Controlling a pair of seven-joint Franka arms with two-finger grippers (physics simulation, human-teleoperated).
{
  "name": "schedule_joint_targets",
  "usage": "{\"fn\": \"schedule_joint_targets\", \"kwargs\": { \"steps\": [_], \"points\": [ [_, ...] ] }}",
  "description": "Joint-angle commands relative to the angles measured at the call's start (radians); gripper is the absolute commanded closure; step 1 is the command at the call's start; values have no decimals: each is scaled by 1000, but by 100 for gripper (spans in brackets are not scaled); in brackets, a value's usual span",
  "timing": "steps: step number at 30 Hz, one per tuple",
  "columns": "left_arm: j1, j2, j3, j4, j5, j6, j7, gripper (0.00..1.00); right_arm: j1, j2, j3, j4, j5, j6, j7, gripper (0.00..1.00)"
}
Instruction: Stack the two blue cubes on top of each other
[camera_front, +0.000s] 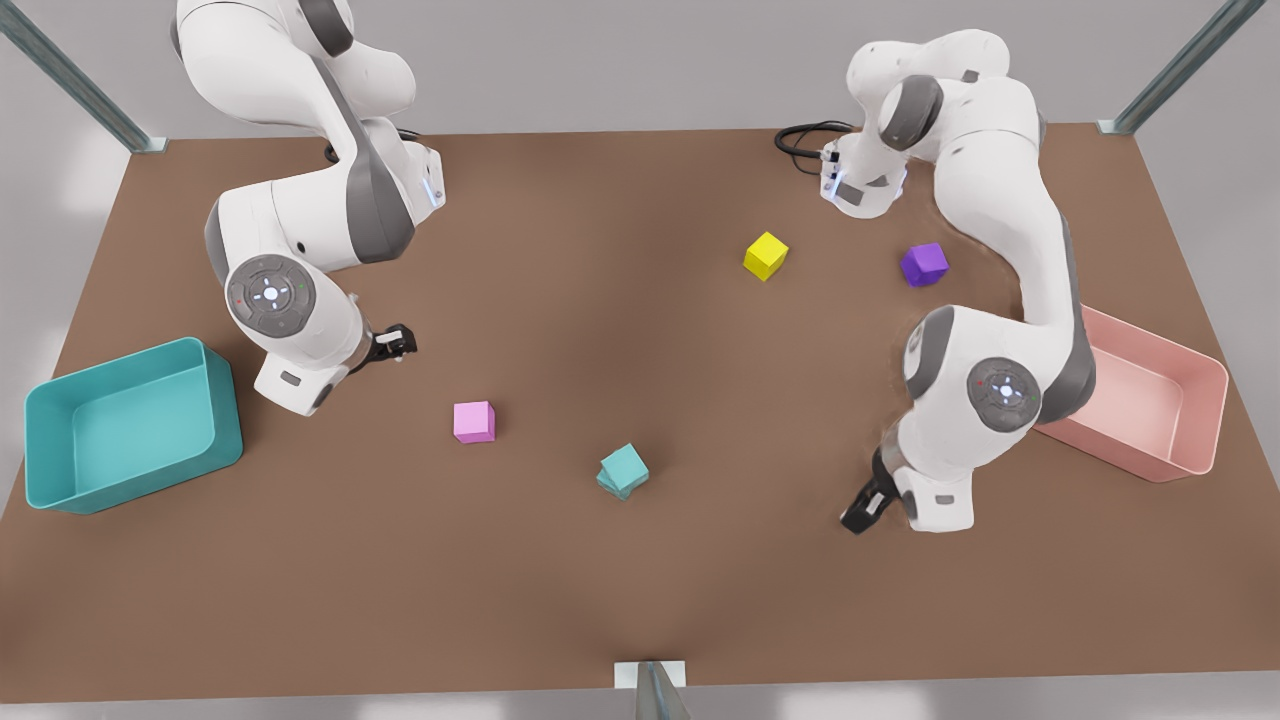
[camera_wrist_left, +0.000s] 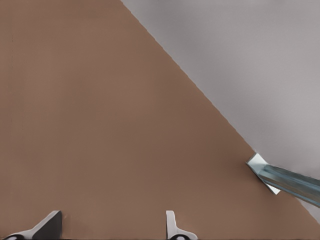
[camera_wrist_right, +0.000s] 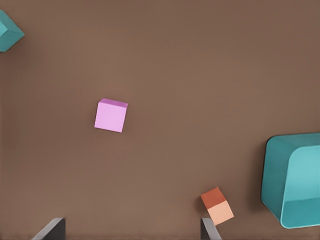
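The two blue cubes stand near the table's middle front. The upper cube (camera_front: 626, 464) rests on the lower cube (camera_front: 608, 486), turned a little so that an edge of the lower one peeks out. A corner of a blue cube (camera_wrist_right: 7, 31) shows in the right wrist view. My left gripper (camera_front: 860, 512) (camera_wrist_left: 111, 227) hangs open over bare table at the front view's right, apart from the stack. My right gripper (camera_front: 395, 343) (camera_wrist_right: 129, 229) is open at the front view's left, holding nothing.
A pink cube (camera_front: 474, 421) (camera_wrist_right: 111, 115) lies between the right gripper and the stack. An orange cube (camera_wrist_right: 217, 205) sits by a right fingertip. The teal bin (camera_front: 60, 400) (camera_wrist_right: 272, 175) is at the left edge and the pink bin (camera_front: 1205, 400) at the right. A yellow cube (camera_front: 765, 255) and a purple cube (camera_front: 924, 264) lie at the back.
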Motion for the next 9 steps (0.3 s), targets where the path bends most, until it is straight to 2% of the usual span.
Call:
{"fn": "schedule_joint_targets", "kwargs": {
  "steps": [1,2,3,4,9],
  "points": [
    [102,-308,4,-489,38,-71,928,0,0,0,0,0,1,-6,10,0],
    [93,-486,50,-651,14,-79,932,0,0,0,0,0,1,-6,10,0],
    [79,-467,49,-469,-42,-350,931,0,0,0,0,0,1,-4,10,0],
    [79,-437,49,-383,-85,-408,932,0,0,0,0,0,-1,-4,10,0],
    [65,-421,49,-378,-85,-406,929,0,0,0,0,0,-2,-6,7,0]
  ]
}}
